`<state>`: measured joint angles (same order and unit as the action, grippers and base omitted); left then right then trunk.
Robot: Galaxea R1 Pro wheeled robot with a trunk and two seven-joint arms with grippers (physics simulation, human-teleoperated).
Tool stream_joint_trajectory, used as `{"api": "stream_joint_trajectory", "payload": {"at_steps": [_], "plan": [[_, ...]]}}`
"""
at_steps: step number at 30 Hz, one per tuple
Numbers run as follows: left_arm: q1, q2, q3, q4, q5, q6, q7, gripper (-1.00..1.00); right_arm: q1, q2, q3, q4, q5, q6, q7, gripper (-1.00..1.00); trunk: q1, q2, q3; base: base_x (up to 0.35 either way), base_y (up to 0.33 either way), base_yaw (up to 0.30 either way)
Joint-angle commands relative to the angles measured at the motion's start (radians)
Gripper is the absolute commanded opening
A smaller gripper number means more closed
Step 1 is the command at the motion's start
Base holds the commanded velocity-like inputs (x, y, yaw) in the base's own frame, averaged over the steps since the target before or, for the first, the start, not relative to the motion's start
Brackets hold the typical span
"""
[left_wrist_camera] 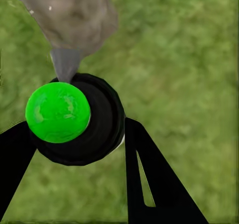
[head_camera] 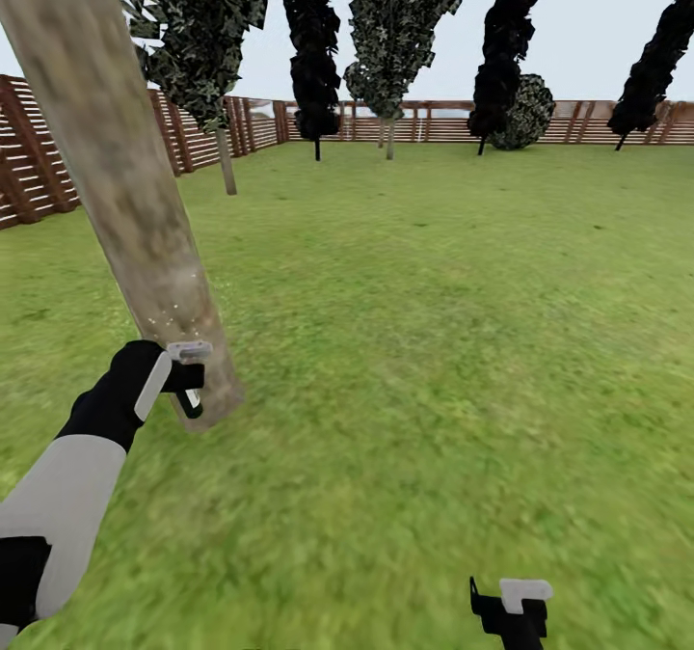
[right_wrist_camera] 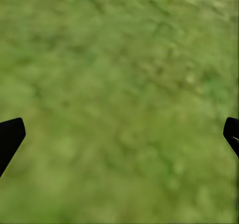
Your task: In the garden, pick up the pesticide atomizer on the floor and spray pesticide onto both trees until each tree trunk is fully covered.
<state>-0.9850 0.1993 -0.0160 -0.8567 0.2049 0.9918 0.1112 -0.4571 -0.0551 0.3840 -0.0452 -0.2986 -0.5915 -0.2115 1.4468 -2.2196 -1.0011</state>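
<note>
**Left gripper holds the atomizer at the foot of the near trunk**

The left wrist view gives what the head view cannot: the pesticide atomizer [left_wrist_camera: 79,119], a dark round body with a bright green cap, clamped between the two black fingers [left_wrist_camera: 154,184] of the left gripper [left_wrist_camera: 74,159], its grey nozzle aimed at the tree trunk [left_wrist_camera: 74,15] just beyond it. From the head, the left gripper [head_camera: 188,380] sits at about 8 o'clock against the lower tree trunk [head_camera: 116,187], and the bottle itself is too small to make out there. A few pale specks of pesticide [head_camera: 169,317] dot the bark just above the gripper.

The right gripper [head_camera: 511,611], at 5 o'clock, is cut off by the frame edge. Its wrist view shows two fingertips [right_wrist_camera: 10,137] spread wide, holding nothing, over blurred grass floor [right_wrist_camera: 119,104].

The near trunk's crown is out of frame. Three near-black conifers [head_camera: 313,52] and a slatted fence [head_camera: 424,124] line the far lawn.
</note>
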Motion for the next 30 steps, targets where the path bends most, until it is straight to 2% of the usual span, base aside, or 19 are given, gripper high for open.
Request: {"api": "stream_joint_trajectory", "payload": {"at_steps": [1,8,14,17,19,30], "plan": [[0.0,0.0,-0.002,-0.001,0.01,0.004,0.011,-1.0,0.0,0.0,0.009,-0.001,-0.005,-0.001,-0.005,1.0,0.0,0.0,-0.001,0.0,-0.274,0.247],[0.002,0.002,-0.002,-0.001,0.007,0.002,0.016,-1.0,0.0,-0.002,0.008,-0.001,-0.005,-0.001,-0.006,1.0,0.0,0.0,-0.001,0.039,-0.274,0.106],[0.002,0.002,0.0,-0.001,0.005,0.002,0.017,-1.0,0.0,-0.002,0.008,-0.001,-0.006,-0.001,-0.005,1.0,0.0,0.0,-0.001,0.231,-0.194,0.001],[0.002,0.002,0.04,-0.001,0.001,0.002,0.018,-1.0,0.0,-0.002,0.008,-0.001,-0.005,-0.001,-0.005,1.0,0.0,0.0,-0.001,0.281,-0.149,0.0],[0.002,0.002,0.051,-0.001,-0.002,0.001,0.018,-1.0,0.0,-0.001,0.008,-0.001,-0.005,-0.001,-0.005,1.0,0.0,0.0,-0.001,0.282,-0.157,0.036],[0.001,0.002,0.054,-0.001,-0.004,0.001,0.018,-1.0,0.0,0.0,0.009,-0.001,-0.005,-0.001,-0.005,1.0,0.0,0.0,-0.001,0.145,-0.233,0.26]]}}
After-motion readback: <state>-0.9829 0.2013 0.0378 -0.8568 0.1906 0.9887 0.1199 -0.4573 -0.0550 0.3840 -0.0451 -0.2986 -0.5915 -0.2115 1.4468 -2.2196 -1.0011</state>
